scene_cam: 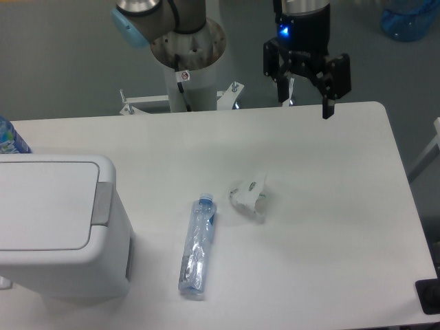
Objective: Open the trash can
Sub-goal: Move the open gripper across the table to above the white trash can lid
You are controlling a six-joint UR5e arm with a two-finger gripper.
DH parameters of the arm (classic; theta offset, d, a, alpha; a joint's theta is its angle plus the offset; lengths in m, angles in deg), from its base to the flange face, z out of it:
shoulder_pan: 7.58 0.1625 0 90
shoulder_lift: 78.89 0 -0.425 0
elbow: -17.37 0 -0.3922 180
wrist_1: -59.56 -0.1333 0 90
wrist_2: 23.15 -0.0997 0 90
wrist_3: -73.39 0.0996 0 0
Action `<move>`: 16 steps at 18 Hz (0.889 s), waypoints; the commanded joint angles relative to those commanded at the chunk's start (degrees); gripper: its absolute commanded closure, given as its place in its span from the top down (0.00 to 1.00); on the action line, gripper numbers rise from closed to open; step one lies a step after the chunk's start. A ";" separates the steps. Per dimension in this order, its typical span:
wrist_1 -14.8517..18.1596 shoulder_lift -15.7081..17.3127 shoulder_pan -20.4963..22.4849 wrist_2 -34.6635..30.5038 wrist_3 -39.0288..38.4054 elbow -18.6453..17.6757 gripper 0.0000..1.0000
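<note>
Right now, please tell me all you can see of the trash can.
The trash can is a large, boxy white bin, plastic by its look, with rounded corners. Its flat rectangular lid lies closed, and a grey push tab sits on the lid's right edge. It stands upright on the table at the left, partly out of frame. Nothing touches it.

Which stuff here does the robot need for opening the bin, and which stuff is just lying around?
For the job:
- the trash can, lid shut, with its grey push tab
- the gripper, jaws open, up above the table's far edge

Just lying about:
- the plastic bottle, flat on the table
- the crumpled wrapper beside it
</note>
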 joint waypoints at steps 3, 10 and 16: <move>0.00 -0.09 -0.17 0.00 -0.09 0.09 1.00; -0.35 -0.44 -1.49 3.60 -15.44 1.32 1.00; -3.77 -1.23 -5.88 9.40 -32.93 1.23 1.00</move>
